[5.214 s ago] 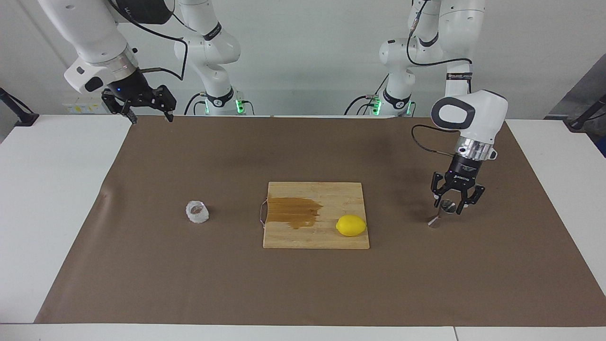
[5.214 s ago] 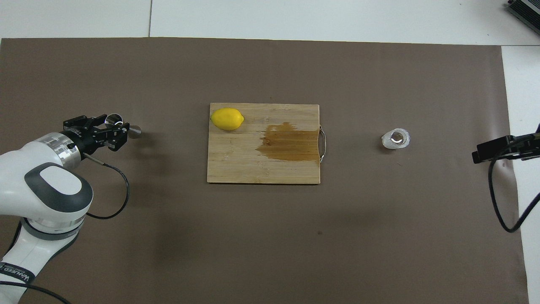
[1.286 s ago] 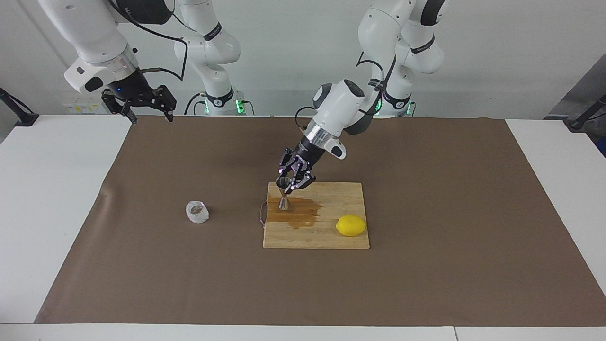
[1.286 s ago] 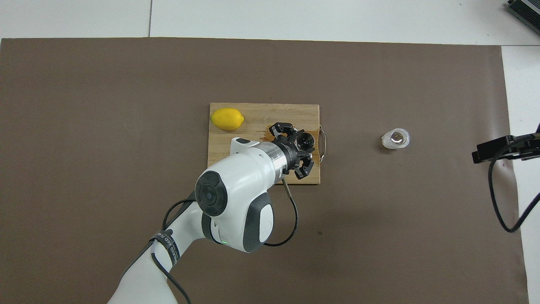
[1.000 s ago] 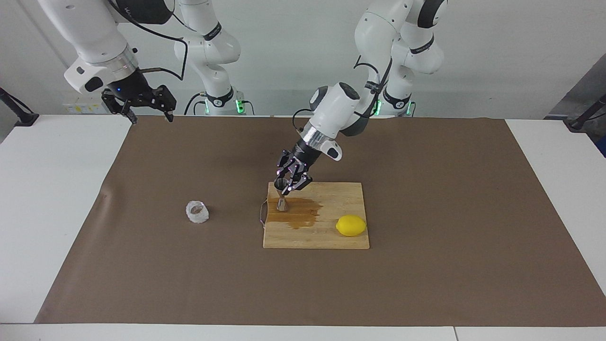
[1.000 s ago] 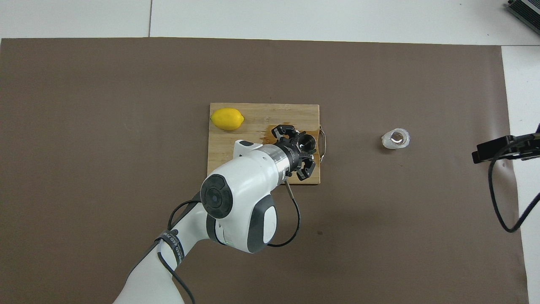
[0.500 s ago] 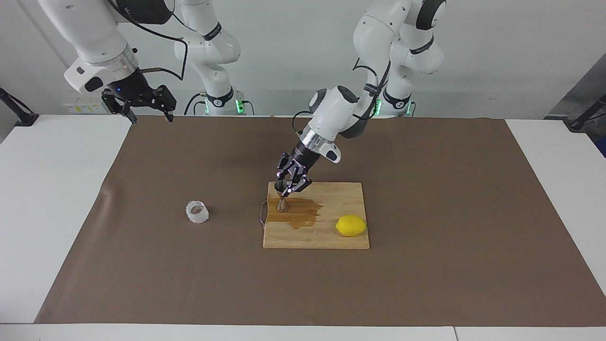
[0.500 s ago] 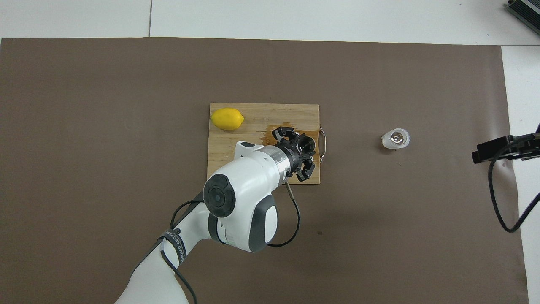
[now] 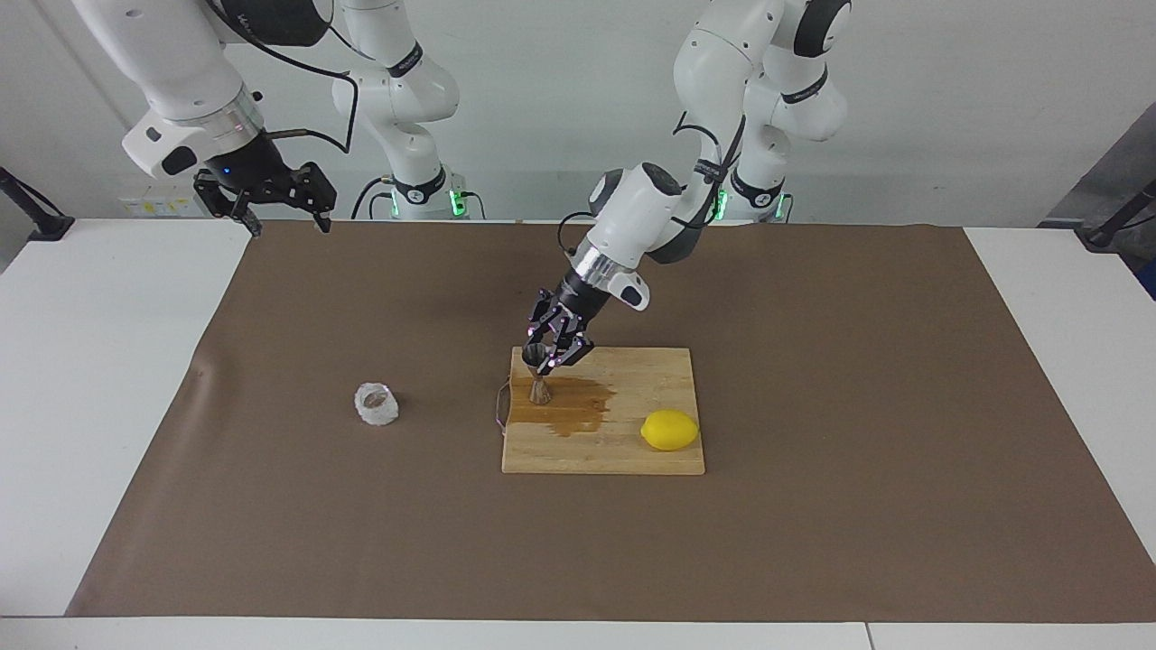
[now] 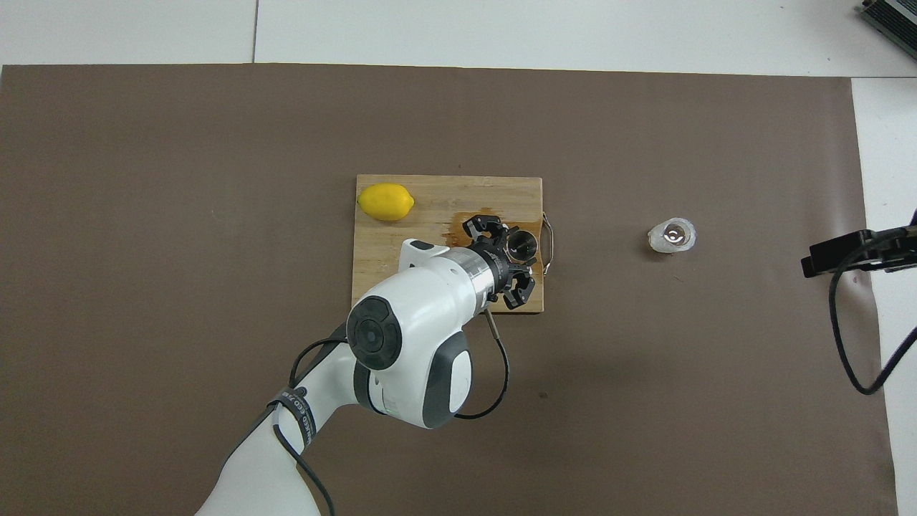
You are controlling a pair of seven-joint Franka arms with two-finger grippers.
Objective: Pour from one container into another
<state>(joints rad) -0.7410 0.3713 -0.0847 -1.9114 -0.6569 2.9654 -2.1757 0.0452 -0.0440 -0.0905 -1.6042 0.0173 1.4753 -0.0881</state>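
The small shiny steel hourglass jigger (image 9: 539, 379) stands at my wooden cutting board's (image 9: 632, 456) handle edge; my left gripper (image 9: 549, 354) is at its rim, grip unreadable. My right gripper (image 9: 271, 200) waits spread above the brown mat's (image 9: 813, 542) right edge.

Not much lettering is showing from here. A black band (image 10: 291, 418) on the left arm (image 10: 401, 344) is carrying white print, but it is coming out too small to read, and nothing else is bearing legible text.
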